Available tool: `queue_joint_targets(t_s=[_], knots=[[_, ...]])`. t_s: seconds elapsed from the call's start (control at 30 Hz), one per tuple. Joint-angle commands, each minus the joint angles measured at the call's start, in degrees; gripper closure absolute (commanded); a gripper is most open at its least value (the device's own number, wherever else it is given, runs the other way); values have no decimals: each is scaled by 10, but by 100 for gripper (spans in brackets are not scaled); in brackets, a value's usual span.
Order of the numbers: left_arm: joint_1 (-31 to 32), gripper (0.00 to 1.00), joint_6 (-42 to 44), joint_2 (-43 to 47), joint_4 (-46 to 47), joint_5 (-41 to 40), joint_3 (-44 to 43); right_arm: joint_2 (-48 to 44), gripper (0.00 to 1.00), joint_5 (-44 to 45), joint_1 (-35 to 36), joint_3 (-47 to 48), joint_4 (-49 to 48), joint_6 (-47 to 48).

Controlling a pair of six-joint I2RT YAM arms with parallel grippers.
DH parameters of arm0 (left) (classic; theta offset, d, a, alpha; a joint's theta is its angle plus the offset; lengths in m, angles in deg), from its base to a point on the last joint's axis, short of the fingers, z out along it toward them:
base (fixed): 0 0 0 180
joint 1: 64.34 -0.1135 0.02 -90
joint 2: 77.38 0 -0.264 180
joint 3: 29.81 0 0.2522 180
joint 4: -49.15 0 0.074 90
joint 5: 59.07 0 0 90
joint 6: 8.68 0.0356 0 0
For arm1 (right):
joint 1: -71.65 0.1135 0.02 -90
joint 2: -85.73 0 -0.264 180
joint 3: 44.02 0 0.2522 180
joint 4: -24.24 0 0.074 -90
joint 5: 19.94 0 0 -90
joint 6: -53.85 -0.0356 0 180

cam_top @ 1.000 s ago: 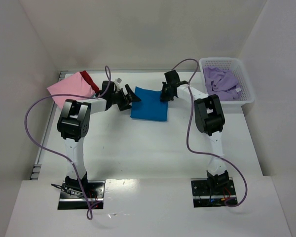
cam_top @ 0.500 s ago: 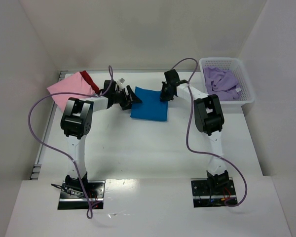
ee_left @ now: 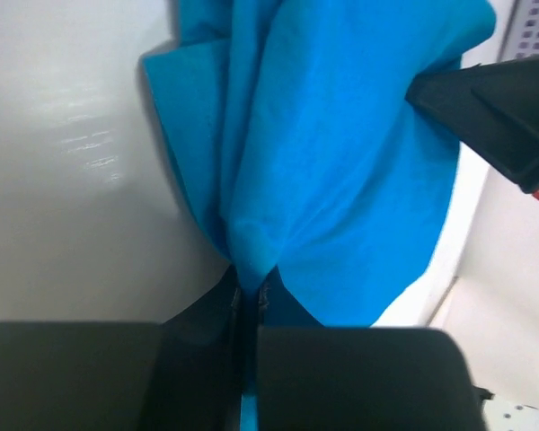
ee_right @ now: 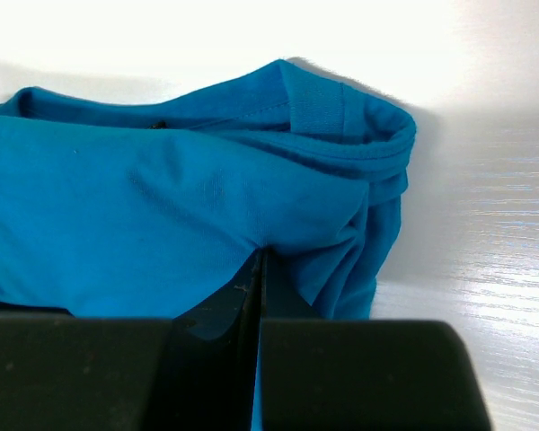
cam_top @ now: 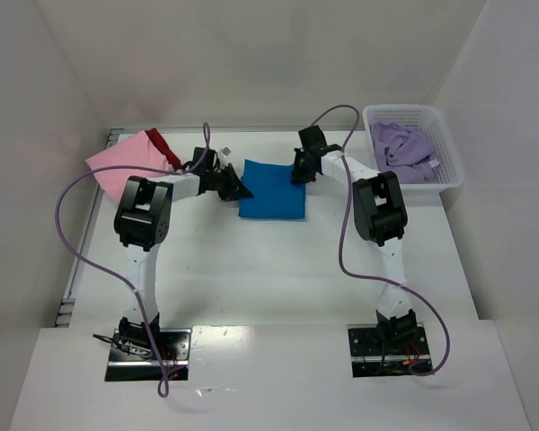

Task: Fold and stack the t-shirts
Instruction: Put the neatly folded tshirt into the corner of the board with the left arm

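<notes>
A folded bright blue t-shirt (cam_top: pixel 272 189) lies at the back middle of the table. My left gripper (cam_top: pixel 240 189) pinches its left edge, jaws shut on a pleat of blue cloth (ee_left: pixel 251 260). On the opposite side, my right gripper (cam_top: pixel 299 171) is shut on the far right corner of the same blue t-shirt (ee_right: pixel 207 215). A folded pink t-shirt (cam_top: pixel 126 163) rests at the back left with a red t-shirt (cam_top: pixel 164 146) showing behind it. A lavender t-shirt (cam_top: pixel 404 151) lies crumpled in the basket.
The white mesh basket (cam_top: pixel 446 144) stands at the back right corner. White walls close in the table on three sides. Purple cables arc from both arms over the table sides.
My left gripper has come down onto the blue t-shirt's left edge and shut on it. The right gripper has kept its grip and place.
</notes>
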Motion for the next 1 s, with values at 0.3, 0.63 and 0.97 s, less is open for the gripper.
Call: queue_joint_targets(t_s=[0.3,0.63,0.97], knots=[[3,100,154,19,-189,-154,-151,-41,29,25,-5,21,31,15],[3,100,229,-14,-299,-263,-345,-195,7,-14,-28,-30,-10,10],[-37,100,236,-85,-370,-315,-536,-283,6,-13,-44,-139,-43,5]])
